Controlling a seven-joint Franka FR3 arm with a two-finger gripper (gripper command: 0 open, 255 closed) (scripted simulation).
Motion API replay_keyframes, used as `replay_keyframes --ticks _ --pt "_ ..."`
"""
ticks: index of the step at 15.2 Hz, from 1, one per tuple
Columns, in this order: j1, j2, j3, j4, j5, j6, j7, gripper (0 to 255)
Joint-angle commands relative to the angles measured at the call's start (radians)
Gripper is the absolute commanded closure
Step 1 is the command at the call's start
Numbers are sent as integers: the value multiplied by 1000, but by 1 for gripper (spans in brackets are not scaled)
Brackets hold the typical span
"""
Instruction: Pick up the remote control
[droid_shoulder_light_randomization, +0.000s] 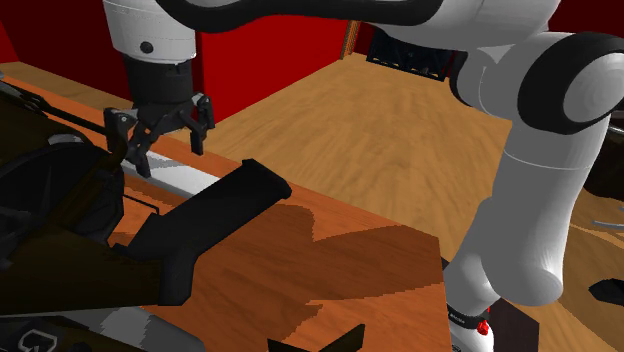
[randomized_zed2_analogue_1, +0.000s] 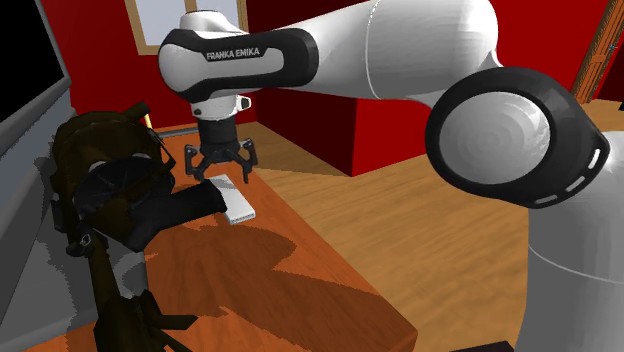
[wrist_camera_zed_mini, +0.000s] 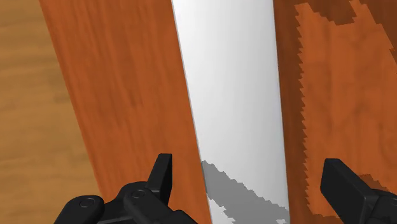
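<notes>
The remote control (wrist_camera_zed_mini: 232, 95) is a plain white, long flat slab lying on a reddish-brown wooden table (wrist_camera_zed_mini: 121, 95). My black gripper (wrist_camera_zed_mini: 251, 181) hangs open just above it, one finger (wrist_camera_zed_mini: 162, 175) on each long side, neither touching it. In the shoulder view the gripper (droid_shoulder_light_randomization: 170, 150) points down over the remote (droid_shoulder_light_randomization: 190, 180), whose near end runs under a dark object. The second exterior view shows the gripper (randomized_zed2_analogue_1: 218, 170) above the far end of the remote (randomized_zed2_analogue_1: 235, 202).
A bulky dark object (droid_shoulder_light_randomization: 60, 210) with a black projecting arm (droid_shoulder_light_randomization: 215, 215) stands on the table (droid_shoulder_light_randomization: 330, 270) right beside the remote; it is also in the second exterior view (randomized_zed2_analogue_1: 110, 180). The table's edge (randomized_zed2_analogue_1: 330, 250) drops to a wooden floor (droid_shoulder_light_randomization: 400, 130). Red walls stand behind.
</notes>
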Motion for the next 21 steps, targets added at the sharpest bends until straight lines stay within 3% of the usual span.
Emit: replay_keyframes --ticks 1,6,7,16,21 --pt "-2 -1 0 -27 1 26 1 0" --pt "-7 -6 -2 -81 2 76 1 0" --pt "-9 -7 -2 -84 3 78 0 255" --pt "-7 -5 -2 -80 2 76 1 255" --pt "0 1 0 -4 -1 6 1 255"
